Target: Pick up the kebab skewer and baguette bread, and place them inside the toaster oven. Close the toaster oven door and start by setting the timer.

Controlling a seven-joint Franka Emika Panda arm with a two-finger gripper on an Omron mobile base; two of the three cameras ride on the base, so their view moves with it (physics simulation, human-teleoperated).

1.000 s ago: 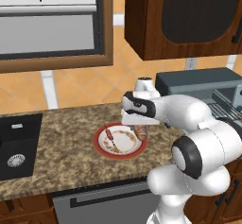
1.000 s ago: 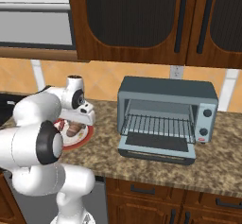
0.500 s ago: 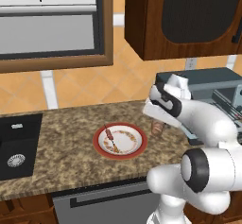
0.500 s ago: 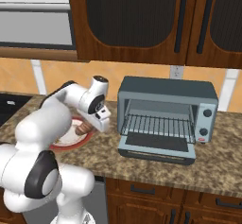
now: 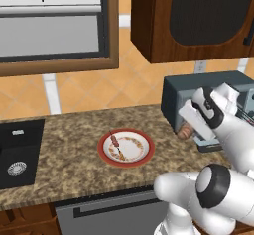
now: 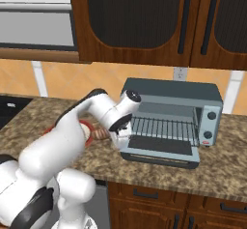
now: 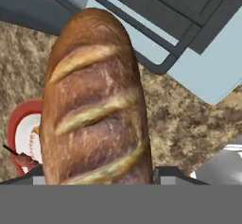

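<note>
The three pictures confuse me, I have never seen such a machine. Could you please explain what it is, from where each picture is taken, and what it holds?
It is a white robot arm in a simulated kitchen. Two cameras sit behind the arm, left and right. The third looks along its gripper, so the baguette bread it grips looks huge. On the counter stands the toaster oven, and the toaster oven door is folded down. A red-rimmed plate bears the kebab skewer. The arm carries the bread toward the oven.
</note>
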